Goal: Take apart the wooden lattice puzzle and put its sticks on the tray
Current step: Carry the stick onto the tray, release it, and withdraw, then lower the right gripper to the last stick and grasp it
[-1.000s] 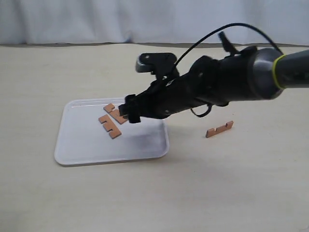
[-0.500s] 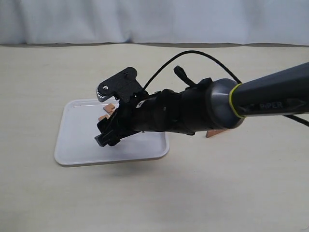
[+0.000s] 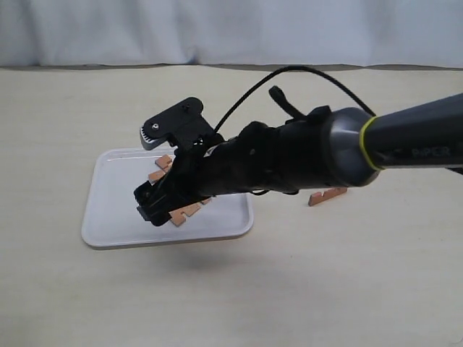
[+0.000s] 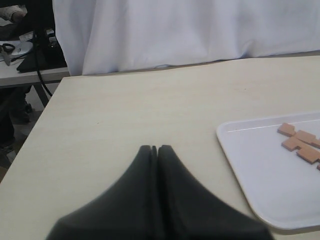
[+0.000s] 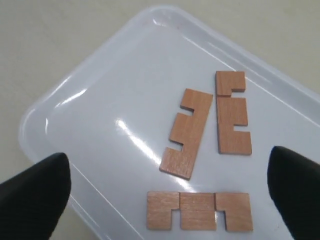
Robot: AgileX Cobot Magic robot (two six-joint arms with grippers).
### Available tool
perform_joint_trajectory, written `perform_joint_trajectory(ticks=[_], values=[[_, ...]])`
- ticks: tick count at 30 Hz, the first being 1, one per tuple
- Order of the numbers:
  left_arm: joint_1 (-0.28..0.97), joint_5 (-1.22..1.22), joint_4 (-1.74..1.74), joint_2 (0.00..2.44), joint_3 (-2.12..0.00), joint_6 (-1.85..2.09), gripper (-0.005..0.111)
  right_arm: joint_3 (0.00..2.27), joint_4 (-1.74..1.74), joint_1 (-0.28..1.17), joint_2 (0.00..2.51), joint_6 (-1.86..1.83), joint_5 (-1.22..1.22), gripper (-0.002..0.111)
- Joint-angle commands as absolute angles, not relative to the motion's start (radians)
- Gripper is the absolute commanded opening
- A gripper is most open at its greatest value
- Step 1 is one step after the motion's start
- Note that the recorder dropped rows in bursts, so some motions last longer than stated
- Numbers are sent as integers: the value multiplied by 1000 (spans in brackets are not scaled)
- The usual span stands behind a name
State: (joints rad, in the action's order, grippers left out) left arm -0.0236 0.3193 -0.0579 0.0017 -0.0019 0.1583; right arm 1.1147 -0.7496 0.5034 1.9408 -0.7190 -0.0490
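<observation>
Live over the tray: the right gripper hovers above its middle, its arm reaching in from the tray's right side. Its fingers are spread wide, with nothing clamped between them. The puzzle is no lattice now, only loose sticks. Three of them lie flat inside the tray, none interlocked. A slanted stick sits beside a straight stick, their upper ends so close that contact cannot be judged. A third stick lies crosswise, a little apart from that pair and nearer the tray's front rim, with its notches turned away from them. All three sit right under the open gripper, around the tray's middle, and the tray's left end is bare white plastic. The fourth stick is outside the tray, on the table off the tray's right side. It is clear of the rim and nearly all of it shows below the arm. The left gripper hangs over the table outside the tray, with two tray corners in its view. Its fingers are pressed together and hold nothing.
</observation>
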Motion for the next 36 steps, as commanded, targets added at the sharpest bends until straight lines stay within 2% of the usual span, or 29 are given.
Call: perform_joint_trajectory(ticks=[1, 8, 13, 26, 36], values=[[-22, 309, -55, 0, 0, 159, 0, 1117, -743, 501, 1873, -782, -58, 107], [-22, 309, -55, 0, 0, 159, 0, 1117, -694, 474, 1770, -831, -201, 107], [-22, 309, -55, 0, 0, 159, 0, 1117, -588, 405, 1706, -803, -333, 107], [-22, 309, -55, 0, 0, 159, 0, 1117, -534, 80, 1611, -755, -718, 107], [-22, 309, -55, 0, 0, 159, 0, 1069, -430, -88, 1611, -616, -677, 107]])
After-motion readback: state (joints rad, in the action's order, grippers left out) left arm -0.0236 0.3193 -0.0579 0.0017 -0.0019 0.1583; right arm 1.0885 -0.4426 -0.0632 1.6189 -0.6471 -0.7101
